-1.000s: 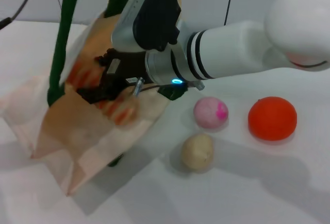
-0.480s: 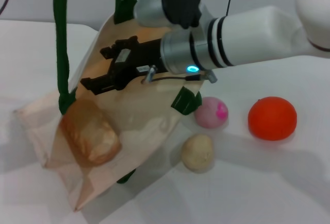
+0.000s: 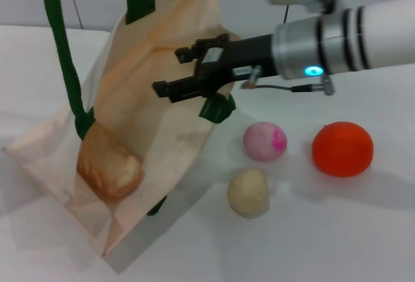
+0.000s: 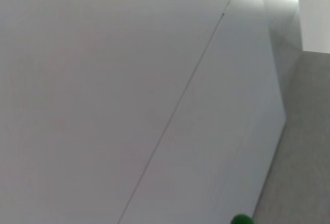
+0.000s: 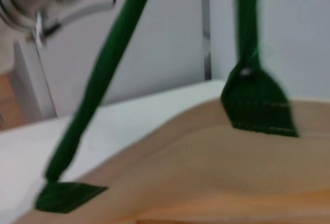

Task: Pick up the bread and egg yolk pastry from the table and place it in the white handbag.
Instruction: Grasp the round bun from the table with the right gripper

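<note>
Look at the middle left of the head view and you see the white handbag (image 3: 155, 100) standing open, its dark green handles (image 3: 61, 55) pulled up and out of the top of the frame. Low in the bag, at the lower left, sits the bread (image 3: 109, 167), showing as a brown lump through the bag's open mouth.

Your right gripper (image 3: 178, 71) reaches in from the upper right, just above the middle of the frame, in front of the bag's opening. Its black fingers are spread apart and nothing is between them (a small blue light glows on the wrist behind them).

The egg yolk pastry (image 3: 248, 192) is still on the table (image 3: 337, 243), below the middle of the frame, well to the right of the bag's lower corner. A pink ball (image 3: 264, 141) sits near it, higher up, and an orange ball (image 3: 342, 148) lies at the right.

Your left gripper shows in part at the upper left of the right wrist view.

In the right wrist view you see the bag's cloth (image 5: 206, 172) and both green handles up close.
</note>
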Available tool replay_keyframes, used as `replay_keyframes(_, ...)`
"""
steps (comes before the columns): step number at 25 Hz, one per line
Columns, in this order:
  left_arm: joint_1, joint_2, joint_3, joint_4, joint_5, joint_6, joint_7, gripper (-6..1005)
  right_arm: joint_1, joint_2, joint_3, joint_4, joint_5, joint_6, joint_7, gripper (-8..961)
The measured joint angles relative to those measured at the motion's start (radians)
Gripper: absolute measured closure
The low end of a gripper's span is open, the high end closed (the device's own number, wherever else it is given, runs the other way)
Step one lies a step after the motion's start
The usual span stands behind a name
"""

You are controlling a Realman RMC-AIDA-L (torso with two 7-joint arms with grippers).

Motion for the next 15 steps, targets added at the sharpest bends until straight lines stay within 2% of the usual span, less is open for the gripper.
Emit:
replay_keyframes(6,0.021,0.002,0.001,0.000,0.006,0.028,0.001,880,-0.076,-0.006,0.186,-0.002,-0.035,-0.160,-0.082,75)
replay_keyframes(11,0.043,0.003,0.003,0.000,0.010,0.036,0.009,880,-0.139,-0.002,0.328,-0.016,-0.192,-0.267,-0.093,76)
replay_keyframes(15,0.059,0.003,0.004,-0.002,0.011,0.036,0.013,880,-0.194,0.002,0.364,-0.036,-0.258,-0.353,-0.104,76)
